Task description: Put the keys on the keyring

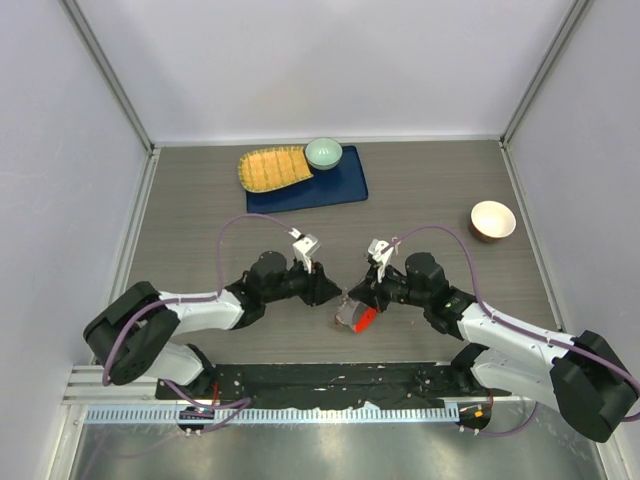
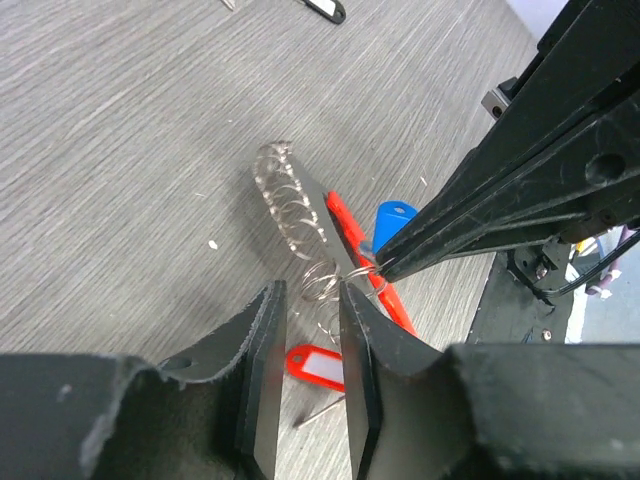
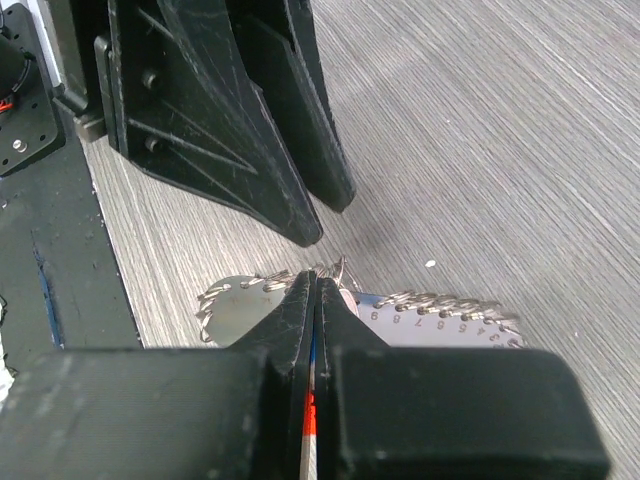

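Grey keyring (image 2: 322, 272) pinched by right hand (image 2: 378, 268); left hand (image 2: 310, 295) narrowly parted beside it.

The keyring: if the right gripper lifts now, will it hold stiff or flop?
Probably floppy: the keyring is a row of loose wire loops, so whatever lies beyond the right gripper's pinch would likely sag and swing. Likely light too, being thin wire and plastic. Its red tag may trail and snag.

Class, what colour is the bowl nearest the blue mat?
The bowl is pale green; top external view.
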You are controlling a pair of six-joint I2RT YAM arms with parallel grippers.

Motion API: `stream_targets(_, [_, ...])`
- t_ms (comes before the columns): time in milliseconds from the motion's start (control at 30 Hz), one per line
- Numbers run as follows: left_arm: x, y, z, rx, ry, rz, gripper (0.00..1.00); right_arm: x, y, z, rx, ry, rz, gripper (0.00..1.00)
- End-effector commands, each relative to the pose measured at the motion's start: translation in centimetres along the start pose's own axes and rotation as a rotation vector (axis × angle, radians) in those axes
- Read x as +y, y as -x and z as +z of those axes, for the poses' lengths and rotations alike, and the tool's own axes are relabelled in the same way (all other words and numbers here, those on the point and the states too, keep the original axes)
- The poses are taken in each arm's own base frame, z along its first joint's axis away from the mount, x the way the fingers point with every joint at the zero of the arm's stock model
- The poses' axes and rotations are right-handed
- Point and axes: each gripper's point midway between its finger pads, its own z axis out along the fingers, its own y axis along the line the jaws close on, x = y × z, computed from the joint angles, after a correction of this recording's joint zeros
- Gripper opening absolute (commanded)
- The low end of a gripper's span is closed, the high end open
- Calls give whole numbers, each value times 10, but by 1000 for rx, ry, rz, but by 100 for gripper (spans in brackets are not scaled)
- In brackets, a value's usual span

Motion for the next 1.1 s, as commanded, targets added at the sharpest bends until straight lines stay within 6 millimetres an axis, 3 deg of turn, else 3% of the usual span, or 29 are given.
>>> stream_targets(0, [-18, 33, -5, -180, -174, 51, 35, -2, 10, 1, -36, -12, -27, 1])
stream_targets(100, [-18, 26, -4, -175, -251, 92, 41, -3, 8, 0, -29, -17, -30, 1])
stream_targets(133, [-23, 33, -6, -206, -290, 123, 43, -3, 8, 0, -28, -17, -31, 1])
stream_targets(200, [-24, 21, -2, -182, -333, 161, 47, -2, 8, 0, -22, -14, -34, 1])
stream_targets(400, [-34, 19, -3, -236, -441, 347, 53, 0, 10, -1, -23, 0, -41, 1])
stream_targets(700, [-40, 4, 0, -198, -541, 467, 53, 4, 13, 0, -26, 23, -50, 1])
stream_targets(1067, [-30, -10, 11, -112, -551, 535, 50, 7, 16, 0, -26, 40, -51, 1])
